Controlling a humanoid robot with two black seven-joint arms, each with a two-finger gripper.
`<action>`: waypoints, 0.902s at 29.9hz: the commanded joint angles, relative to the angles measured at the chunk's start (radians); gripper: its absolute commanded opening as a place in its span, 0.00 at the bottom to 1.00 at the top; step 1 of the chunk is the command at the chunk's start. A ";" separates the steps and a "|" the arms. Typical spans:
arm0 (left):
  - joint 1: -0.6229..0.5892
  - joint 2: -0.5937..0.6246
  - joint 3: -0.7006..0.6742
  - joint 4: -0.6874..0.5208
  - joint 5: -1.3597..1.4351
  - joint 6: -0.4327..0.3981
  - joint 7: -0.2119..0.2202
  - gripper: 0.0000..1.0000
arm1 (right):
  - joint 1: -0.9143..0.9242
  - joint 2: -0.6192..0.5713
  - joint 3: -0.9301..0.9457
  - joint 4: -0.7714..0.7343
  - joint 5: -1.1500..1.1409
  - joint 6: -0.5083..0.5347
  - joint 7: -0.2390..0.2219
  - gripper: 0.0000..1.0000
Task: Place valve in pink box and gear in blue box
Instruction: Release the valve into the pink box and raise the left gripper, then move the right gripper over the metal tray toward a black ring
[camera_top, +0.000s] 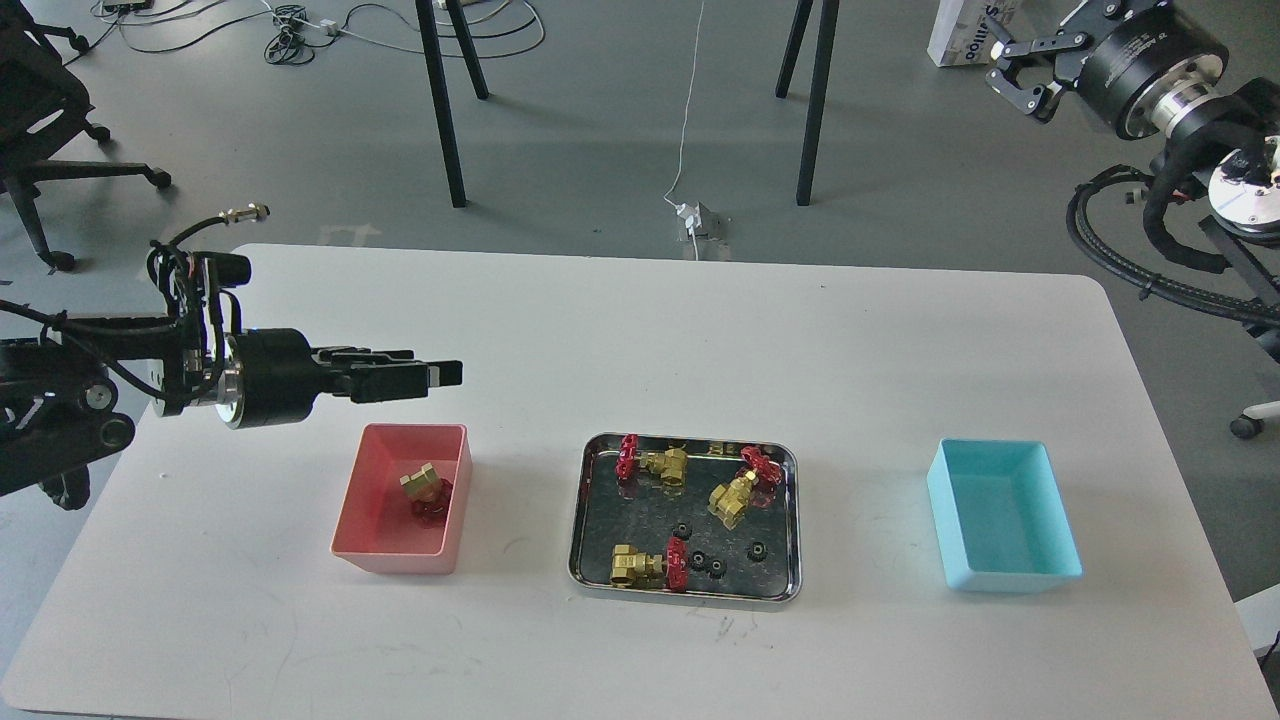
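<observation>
One valve (424, 490) with a red handwheel lies inside the pink box (395, 561). My left gripper (445, 374) hangs above the table just behind the pink box, open and empty, pointing right. Three more valves (652, 462) lie in the steel tray (608, 512), with several tiny black gears (717, 568) near its front. The blue box (1010, 580) at the right is empty. My right gripper (1020, 72) is open and empty, high at the far right, off the table.
Black cables and my right arm's joints (1180, 210) hang beyond the table's right edge. Table legs and floor cables lie behind the table. An office chair (40, 120) stands at the far left.
</observation>
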 joint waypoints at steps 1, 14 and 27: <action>0.048 -0.008 -0.221 -0.008 -0.358 -0.126 0.000 0.94 | 0.008 -0.037 -0.092 0.106 -0.165 0.038 -0.039 1.00; 0.165 -0.283 -0.487 -0.070 -0.970 -0.126 0.000 0.94 | 0.448 -0.164 -0.957 0.761 -0.825 0.156 -0.042 1.00; 0.351 -0.509 -0.615 -0.094 -0.975 -0.126 0.000 0.94 | 0.433 0.107 -1.189 0.743 -1.031 0.148 -0.056 0.49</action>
